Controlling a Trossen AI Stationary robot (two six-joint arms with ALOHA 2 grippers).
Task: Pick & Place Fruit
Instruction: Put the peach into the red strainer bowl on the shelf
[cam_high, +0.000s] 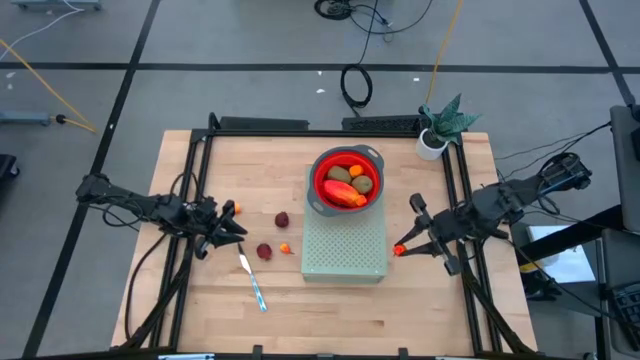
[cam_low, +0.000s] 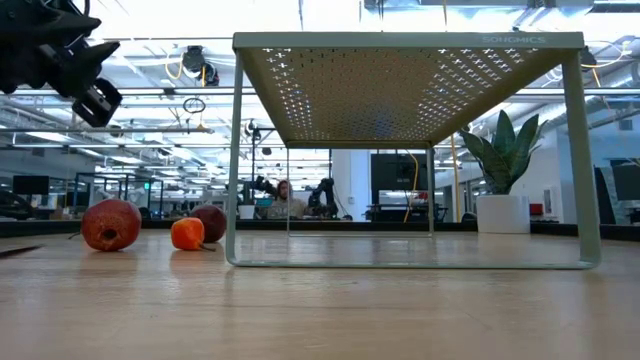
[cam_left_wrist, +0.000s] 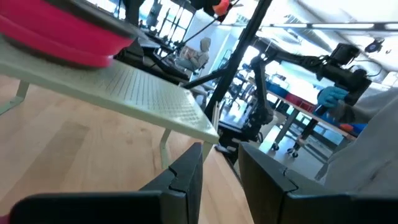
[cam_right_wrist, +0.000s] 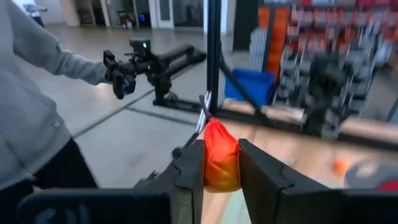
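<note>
I had my right gripper (cam_right_wrist: 221, 165) closed on a small red-orange pepper (cam_right_wrist: 221, 163), pinched between both fingers and raised off the table just right of centre in the high view, at the right edge of the pale green perforated stand (cam_high: 345, 250). I judged this to be the carrying step: the next move called for swinging up and left over the red bowl (cam_high: 347, 180), which sat on the far end of that stand, and letting go only once above its rim. The bowl already held the elongated red-orange fruit (cam_high: 343, 194), two brown-green ovals (cam_high: 340, 176) and an orange ball. My left gripper (cam_left_wrist: 221, 177) waited at centre left with its fingers a little apart and nothing between them. Two dark red balls (cam_high: 282, 220), two more orange ones and the knife (cam_high: 252, 282) lay on the table left of the stand.
</note>
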